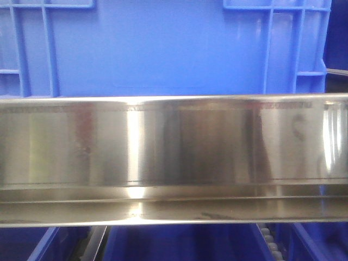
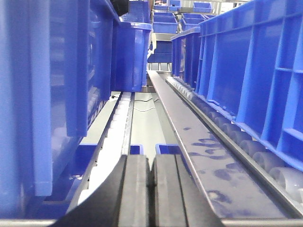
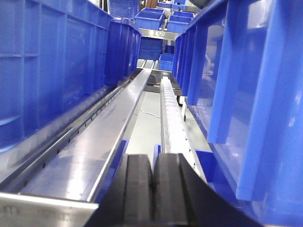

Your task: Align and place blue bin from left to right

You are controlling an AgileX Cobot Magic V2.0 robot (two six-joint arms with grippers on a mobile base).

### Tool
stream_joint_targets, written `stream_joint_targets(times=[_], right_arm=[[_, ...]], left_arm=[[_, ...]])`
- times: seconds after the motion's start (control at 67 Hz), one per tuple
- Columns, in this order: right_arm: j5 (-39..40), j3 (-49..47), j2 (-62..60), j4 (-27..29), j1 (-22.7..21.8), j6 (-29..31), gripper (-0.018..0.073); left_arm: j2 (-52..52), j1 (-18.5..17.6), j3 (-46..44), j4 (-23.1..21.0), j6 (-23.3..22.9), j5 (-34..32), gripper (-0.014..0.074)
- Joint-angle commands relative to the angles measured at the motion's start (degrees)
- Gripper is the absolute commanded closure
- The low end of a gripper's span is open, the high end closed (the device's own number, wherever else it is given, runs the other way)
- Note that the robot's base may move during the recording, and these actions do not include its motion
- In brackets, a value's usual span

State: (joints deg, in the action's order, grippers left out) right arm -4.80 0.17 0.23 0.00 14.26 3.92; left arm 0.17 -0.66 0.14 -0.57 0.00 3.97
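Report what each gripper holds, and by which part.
Nothing is held. The left gripper and the right gripper are each shut on themselves, empty.

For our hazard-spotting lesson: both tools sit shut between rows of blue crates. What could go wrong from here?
The left tool and right tool have crate walls close on both sides; a sideways swing could strike one. The blue bin stands on rollers, so a nudge might roll it askew.

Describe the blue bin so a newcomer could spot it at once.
Find the shiny steel rail spanning the front view. The blue bin fills the frame just above it. Unlike the darker bins glimpsed below the rail, it is bright blue, with a flat middle panel and ribbed corners.
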Motion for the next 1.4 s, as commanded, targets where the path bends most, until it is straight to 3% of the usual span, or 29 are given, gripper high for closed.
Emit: stream_joint_targets(times=[0.0,1.388], right_arm=[[1.44,-0.17,-0.23,0.00,0.11,0.00,0.0637],[3.81,-0.17,-0.23,0.00,0.11,0.03,0.0637]], left_arm=[[-0.17,-0.37,-0.14,-0.29,0.00,-0.66,0.0707],[-0.17,-0.37,-0.41,-0.45,0.00,-1.80,0.0707]])
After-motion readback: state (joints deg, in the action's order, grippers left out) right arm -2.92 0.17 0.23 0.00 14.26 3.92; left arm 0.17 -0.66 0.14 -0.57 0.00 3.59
